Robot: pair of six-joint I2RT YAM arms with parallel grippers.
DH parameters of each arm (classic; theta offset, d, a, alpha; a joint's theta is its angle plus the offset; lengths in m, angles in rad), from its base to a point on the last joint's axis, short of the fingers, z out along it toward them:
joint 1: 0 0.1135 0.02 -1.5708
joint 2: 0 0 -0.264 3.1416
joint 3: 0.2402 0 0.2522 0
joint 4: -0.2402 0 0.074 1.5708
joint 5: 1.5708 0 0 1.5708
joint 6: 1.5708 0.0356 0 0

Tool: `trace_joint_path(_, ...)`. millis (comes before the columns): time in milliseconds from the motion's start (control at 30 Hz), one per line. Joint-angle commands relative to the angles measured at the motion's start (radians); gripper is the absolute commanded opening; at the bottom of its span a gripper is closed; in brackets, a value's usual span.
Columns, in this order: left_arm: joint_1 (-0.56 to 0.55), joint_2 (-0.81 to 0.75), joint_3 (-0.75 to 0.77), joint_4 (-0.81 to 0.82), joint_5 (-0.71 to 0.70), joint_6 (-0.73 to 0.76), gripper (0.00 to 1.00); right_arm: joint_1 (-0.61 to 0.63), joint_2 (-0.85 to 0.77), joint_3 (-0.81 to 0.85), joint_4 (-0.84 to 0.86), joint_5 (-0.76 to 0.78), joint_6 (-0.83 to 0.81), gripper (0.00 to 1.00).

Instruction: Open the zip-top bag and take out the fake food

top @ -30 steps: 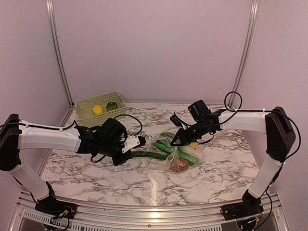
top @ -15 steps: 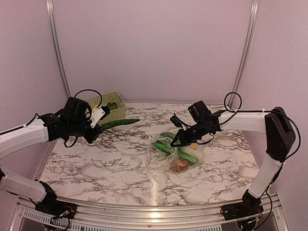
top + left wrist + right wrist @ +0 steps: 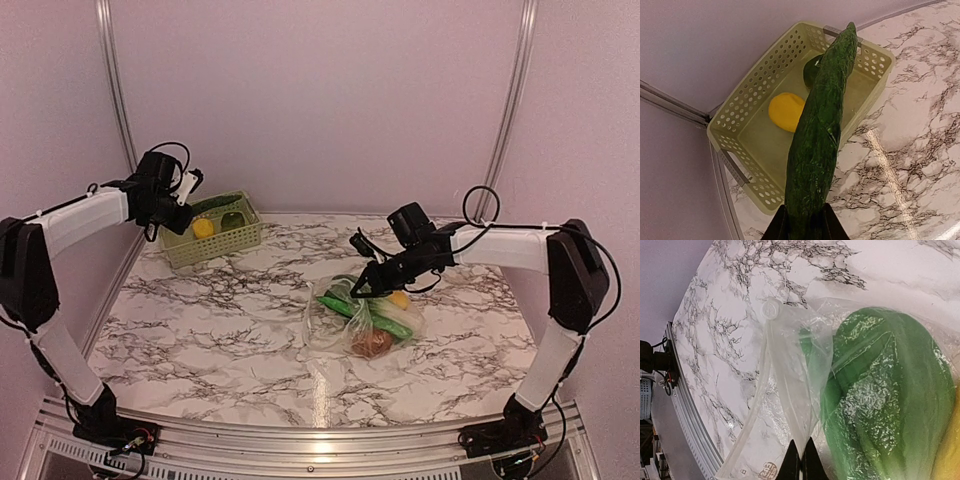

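Operator: Bag position?

Technician: The zip-top bag (image 3: 325,335) lies on the marble table (image 3: 200,340), right of centre, with its mouth toward the left. Fake food (image 3: 385,322) remains inside: green pieces (image 3: 880,390), a brown piece (image 3: 372,344) and a yellow lump (image 3: 400,299).

Operator: Gripper state?

Technician: The right gripper (image 3: 800,456) has its jaws pressed together on a fold of the bag's clear film near the mouth. The left gripper (image 3: 807,222) pinches one end of a cucumber (image 3: 820,130) and holds it over the green basket (image 3: 740,117) at the far left corner of the table, well apart from the bag. The basket contains a yellow fruit (image 3: 786,111) and a dark green fruit (image 3: 812,72).

Operator: Failure modes?

Technician: Two are likely.
1. The cucumber is long, is held by one end, and its tip reaches the far rim. A release that is high or off-axis may leave it across the rim, from where it can roll onto the table.
2. The right grip bears on thin, slippery film only. A pull may slip free and let the mouth collapse, or it may lift the whole bag and spill the contents uncontrolled.
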Motion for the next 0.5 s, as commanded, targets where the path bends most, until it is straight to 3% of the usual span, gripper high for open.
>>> trace_joint_path(0,0.06,0.138,0.145,-0.07,-0.044,0.023,0.06,-0.009,0.025,0.054,-0.026,-0.012,-0.025,0.0)
trace_joint_path(233,0.099,0.35,0.329,-0.087,-0.068,0.067,0.08,-0.009,0.043,0.072,-0.033,-0.025,-0.033,0.0)
trace_joint_path(467,0.121,0.47,0.389,-0.084,-0.084,0.058,0.13,-0.009,0.06,0.093,-0.029,-0.033,-0.03,0.0)
